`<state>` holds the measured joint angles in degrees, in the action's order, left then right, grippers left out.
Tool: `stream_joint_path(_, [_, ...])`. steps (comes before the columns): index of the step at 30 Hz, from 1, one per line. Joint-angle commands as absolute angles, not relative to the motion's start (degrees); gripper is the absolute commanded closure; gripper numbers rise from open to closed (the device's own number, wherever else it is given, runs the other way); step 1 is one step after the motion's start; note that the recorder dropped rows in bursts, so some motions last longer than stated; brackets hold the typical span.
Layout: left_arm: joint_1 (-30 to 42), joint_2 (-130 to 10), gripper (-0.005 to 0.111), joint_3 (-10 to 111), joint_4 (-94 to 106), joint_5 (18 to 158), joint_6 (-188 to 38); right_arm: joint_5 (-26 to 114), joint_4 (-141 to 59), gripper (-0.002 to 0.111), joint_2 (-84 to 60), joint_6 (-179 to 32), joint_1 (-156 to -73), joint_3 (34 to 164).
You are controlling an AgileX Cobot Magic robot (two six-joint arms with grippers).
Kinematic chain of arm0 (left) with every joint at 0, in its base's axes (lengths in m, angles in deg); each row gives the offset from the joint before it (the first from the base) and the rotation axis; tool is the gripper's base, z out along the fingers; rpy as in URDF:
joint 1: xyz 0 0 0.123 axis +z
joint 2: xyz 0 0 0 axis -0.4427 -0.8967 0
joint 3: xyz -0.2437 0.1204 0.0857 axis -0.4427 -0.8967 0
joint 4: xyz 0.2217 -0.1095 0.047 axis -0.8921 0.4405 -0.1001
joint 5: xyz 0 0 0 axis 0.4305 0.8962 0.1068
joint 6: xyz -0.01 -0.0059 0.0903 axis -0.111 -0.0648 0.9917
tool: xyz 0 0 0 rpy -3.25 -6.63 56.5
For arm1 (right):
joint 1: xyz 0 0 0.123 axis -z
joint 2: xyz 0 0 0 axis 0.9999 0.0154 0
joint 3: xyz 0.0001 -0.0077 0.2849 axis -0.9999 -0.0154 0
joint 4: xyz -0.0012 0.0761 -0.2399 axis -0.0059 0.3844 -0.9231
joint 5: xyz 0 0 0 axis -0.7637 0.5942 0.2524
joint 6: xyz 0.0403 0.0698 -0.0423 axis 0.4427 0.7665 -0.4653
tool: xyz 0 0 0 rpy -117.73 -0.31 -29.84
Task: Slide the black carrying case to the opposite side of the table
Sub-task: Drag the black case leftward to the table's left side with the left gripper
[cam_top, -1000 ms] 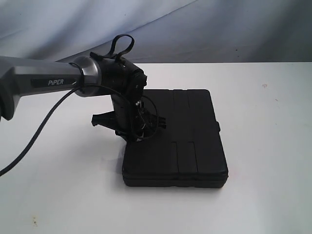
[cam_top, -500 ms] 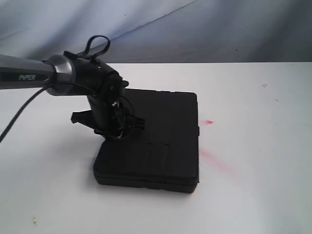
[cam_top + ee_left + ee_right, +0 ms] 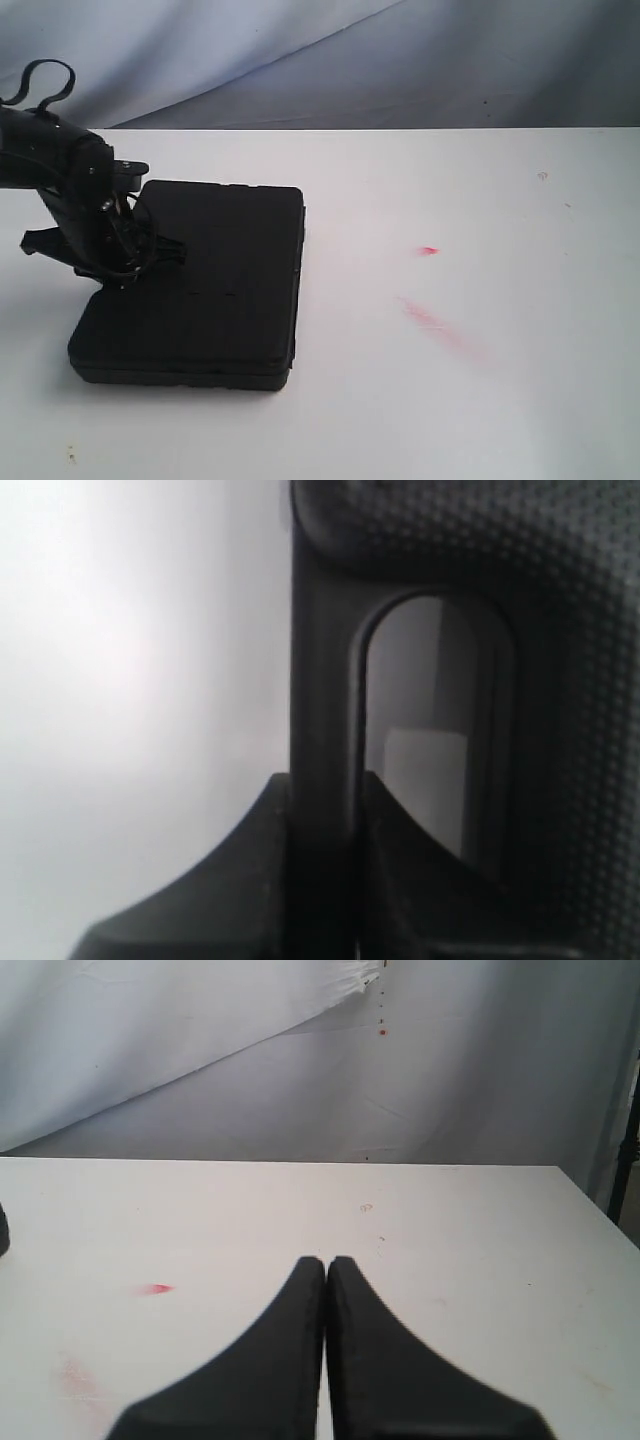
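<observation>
From my station I see the case lying flat on the worktop, well over on the left side in the exterior view, its near edge close to the front of the worktop and its far edge close to the back. The left arm comes in from the left border and bends down onto the case's left edge. There its dark wrist blends with the black lid, so I cannot make out the tips from that camera. The left wrist view settles it: the left fingers sit one on either side of the handle, pressed against that bar with no gap showing, so they are closed on the case by its handle. Beside the bar a rounded slot lets something pale show through. To the right of the case the worktop carries a small red spot and, nearer the front, a longer faint red smear, both apart from the case. A grey cloth hangs behind the worktop. The right arm is out of the exterior view; in its own wrist view the right fingers are pressed together tip to tip with nothing between them, over the worktop with the red spot off to one side
</observation>
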<state>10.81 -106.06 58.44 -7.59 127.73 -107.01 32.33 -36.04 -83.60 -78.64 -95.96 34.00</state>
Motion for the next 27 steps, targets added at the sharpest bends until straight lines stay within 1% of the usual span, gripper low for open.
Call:
stream_joint_path(1, [13.81, -104.70, 0.107, 56.97, -8.67, 125.61, -105.59, 32.34, -35.64, 0.108, -83.76, -78.36, -95.79, 33.85])
stream_joint_path(6, [16.59, -104.70, 0.107, 56.23, -8.67, 125.52, -104.18, 32.34, -35.64, 0.108, -83.76, -78.36, -95.79, 33.85])
stream_joint_path(27, [17.73, -104.70, 0.107, 56.23, -8.46, 125.39, -102.76, 32.34, -35.64, 0.108, -83.76, -78.36, -95.79, 33.85])
